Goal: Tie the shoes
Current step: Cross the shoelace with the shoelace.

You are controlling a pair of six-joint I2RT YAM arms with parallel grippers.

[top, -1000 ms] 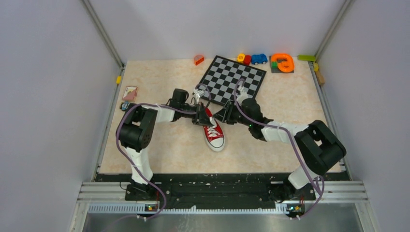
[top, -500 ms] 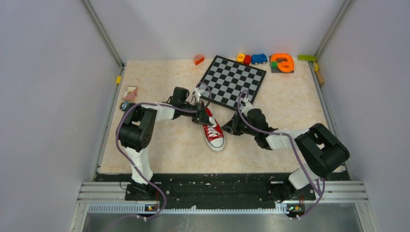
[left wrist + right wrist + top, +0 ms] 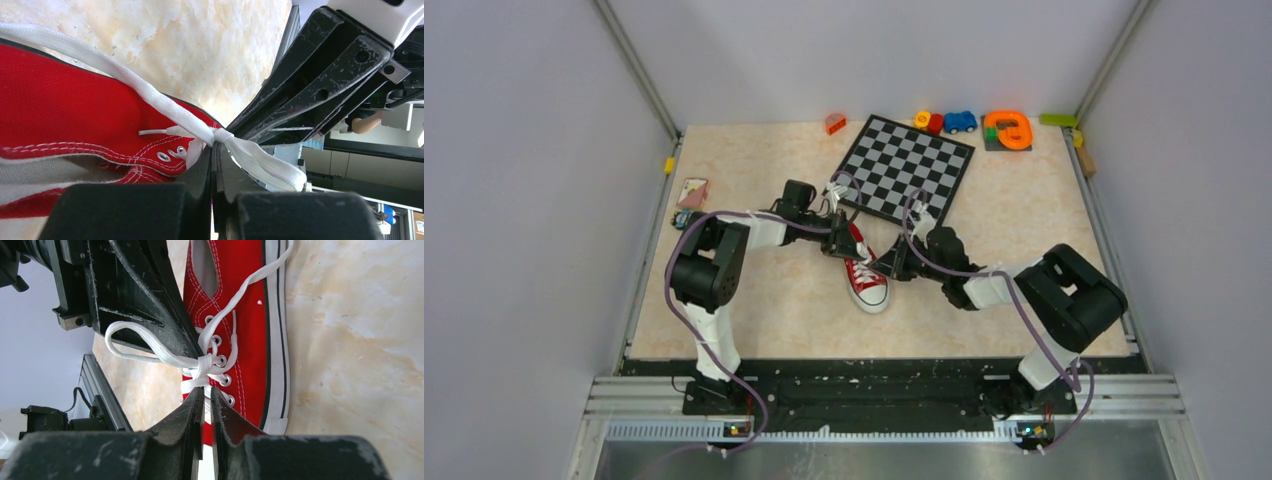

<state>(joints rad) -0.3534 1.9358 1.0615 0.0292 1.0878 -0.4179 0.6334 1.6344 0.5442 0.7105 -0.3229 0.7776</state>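
The red shoe lies mid-table with its white toe cap toward the arms. My left gripper sits at the shoe's heel end. In the left wrist view its jaws are shut on the white lace just below the knot, and a flat loop sticks out to the right. My right gripper comes in from the shoe's right side. In the right wrist view it is slightly open and empty over the eyelets of the shoe, just under the knot. A lace loop arcs left.
A chessboard lies tilted behind the shoe. Small toys line the back edge: an orange block, a blue car and an orange ring. A card lies at the left. The two grippers are almost touching above the shoe.
My right gripper has moved from the chessboard's near edge down onto the shoe's laces, and its jaws have nearly closed. The left gripper and the shoe have stayed put.
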